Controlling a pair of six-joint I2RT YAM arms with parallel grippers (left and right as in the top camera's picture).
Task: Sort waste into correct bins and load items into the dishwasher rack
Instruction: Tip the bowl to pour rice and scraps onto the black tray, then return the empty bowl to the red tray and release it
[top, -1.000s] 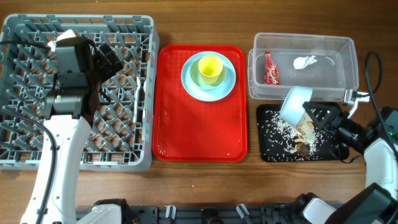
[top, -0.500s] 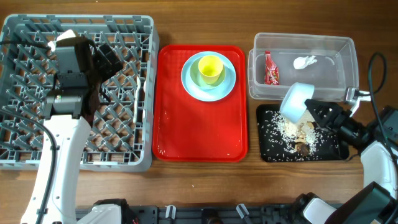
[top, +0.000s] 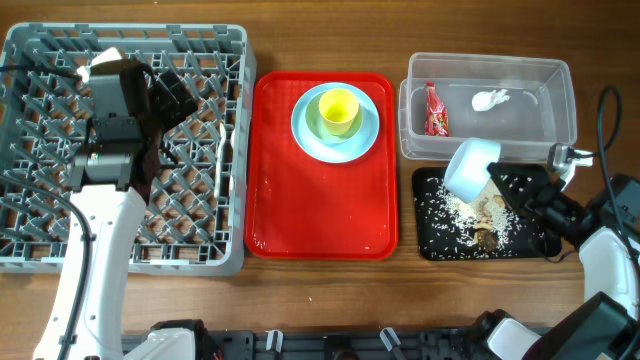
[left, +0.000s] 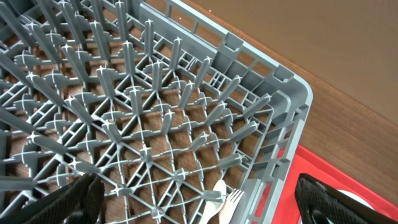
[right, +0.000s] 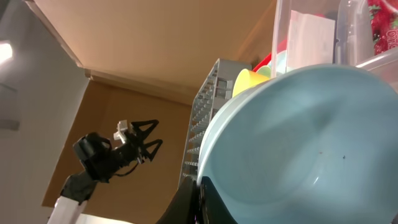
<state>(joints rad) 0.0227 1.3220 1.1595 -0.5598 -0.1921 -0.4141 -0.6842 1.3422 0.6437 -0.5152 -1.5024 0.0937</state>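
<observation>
- Overhead: the right gripper (top: 500, 182) is clamped on the rim of the pale blue bowl (top: 470, 165), which is tipped over the black tray (top: 428, 246), right of the red serving tray (top: 320, 210).
- Food scraps (top: 482, 214) lie in the black tray. The clear tub (top: 490, 62), also right of the red serving tray, holds the red wrapper (top: 435, 110) and the tissue (top: 490, 99).
- On the red serving tray, the yellow cup (top: 338, 110) stands on the pale blue plate (top: 308, 138).
- The left gripper (top: 175, 95) hangs over the dishwasher rack (top: 130, 263), left of the red serving tray.
- Left wrist: the fingers are spread wide. The white fork (left: 231, 202) lies in the rack by its wall nearest the red serving tray.
- Right wrist: the bowl's inside fills the lower right of the view, its rim pinched by a dark finger (right: 194, 200).
</observation>
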